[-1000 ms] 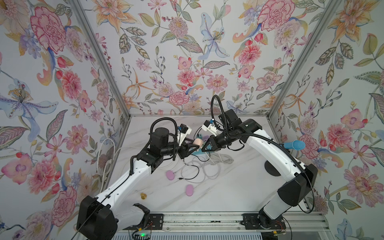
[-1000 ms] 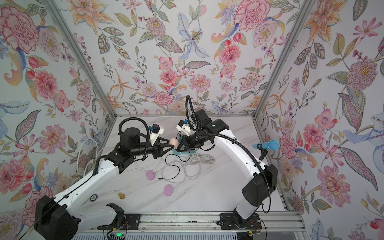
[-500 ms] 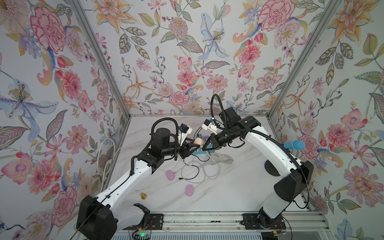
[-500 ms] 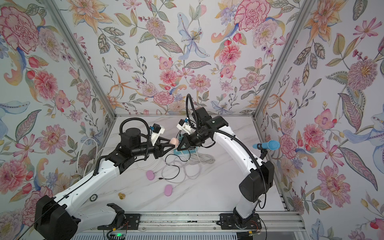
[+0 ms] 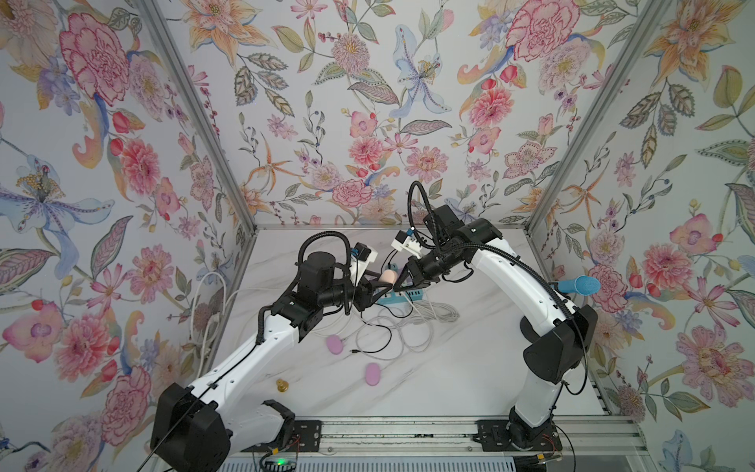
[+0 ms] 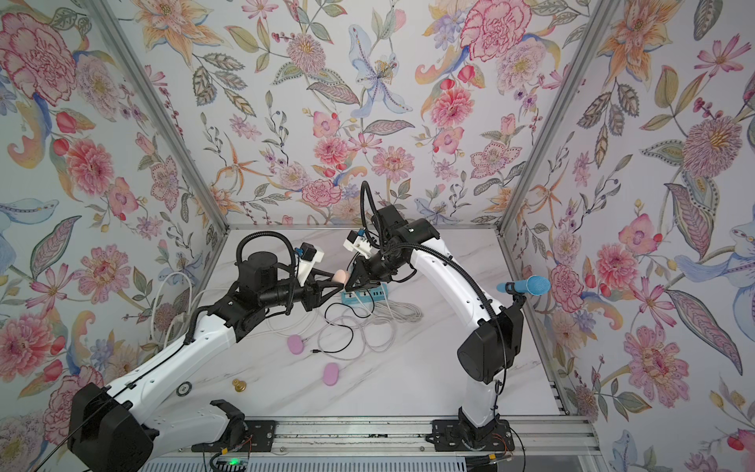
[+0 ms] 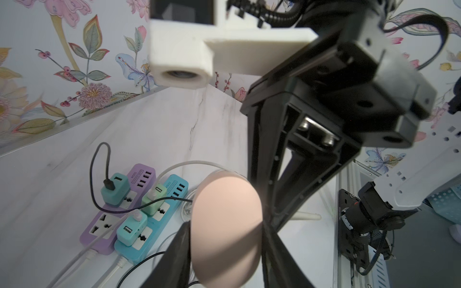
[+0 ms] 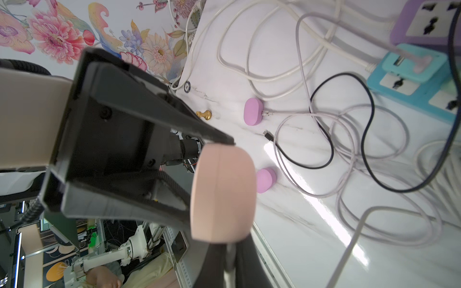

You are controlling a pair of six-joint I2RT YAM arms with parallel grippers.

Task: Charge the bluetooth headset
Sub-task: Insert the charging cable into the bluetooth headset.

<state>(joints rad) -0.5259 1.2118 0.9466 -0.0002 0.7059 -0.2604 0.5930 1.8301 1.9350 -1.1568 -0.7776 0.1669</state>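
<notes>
left gripper (image 5: 381,282) clamps peach earbud case (image 5: 389,276) aloft, right gripper (image 5: 403,282) pinched closed at its 3 o'clock, plug unseen; we'd hold the case rigid and push in straight, slowly.

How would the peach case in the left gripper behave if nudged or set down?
The peach case looks smooth and rounded, so it may slip in the left gripper. Its seam suggests a rigid shell. Laid flat like the pink case, it would probably slide, not roll.

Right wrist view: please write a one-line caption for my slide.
Left gripper holds a peach oval plastic case above a white marble table with two pink oval cases and cables.
</notes>
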